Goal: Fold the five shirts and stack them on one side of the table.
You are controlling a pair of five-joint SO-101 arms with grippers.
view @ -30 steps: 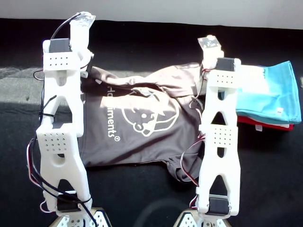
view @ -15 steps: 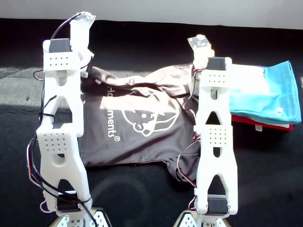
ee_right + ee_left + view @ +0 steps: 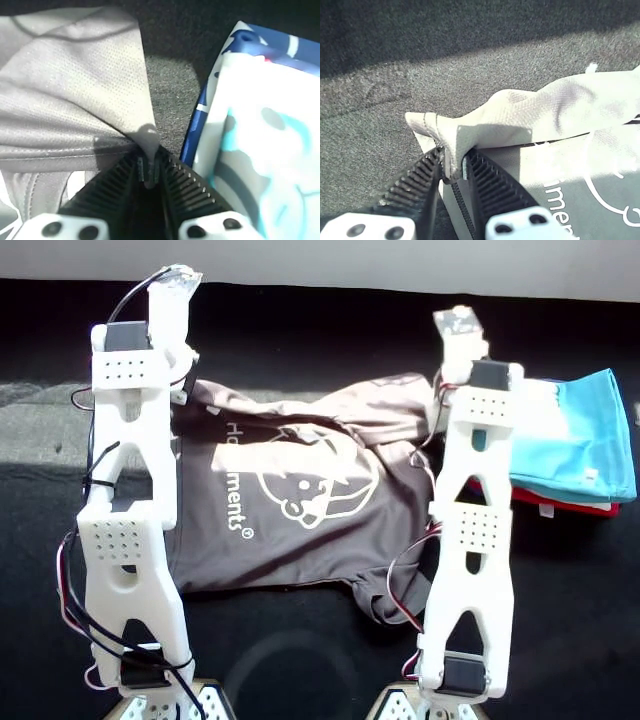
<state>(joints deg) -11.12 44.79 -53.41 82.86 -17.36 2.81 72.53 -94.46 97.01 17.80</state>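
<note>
A grey shirt [image 3: 290,500] with a white print lies spread on the black table, between the two arms. My left gripper [image 3: 452,167] is shut on a pinched corner of the grey shirt [image 3: 485,130] at its far left edge. At the far right edge my right gripper [image 3: 148,170] is shut on a fold of the grey shirt [image 3: 70,100]. In the high view the left gripper [image 3: 178,375] and right gripper [image 3: 447,390] sit at the shirt's two far corners. A stack of folded shirts [image 3: 570,445], light blue on top and red below, lies right of the right arm.
The folded stack [image 3: 260,115] lies close beside the right gripper, with a strip of bare black table [image 3: 170,85] between it and the grey shirt. A white wall [image 3: 400,260] borders the far table edge. Black table [image 3: 300,640] lies in front of the shirt.
The right arm shifted a little left half a second ago, then back to the right, and its gripper has shut and risen slightly. The left arm has kept still.
</note>
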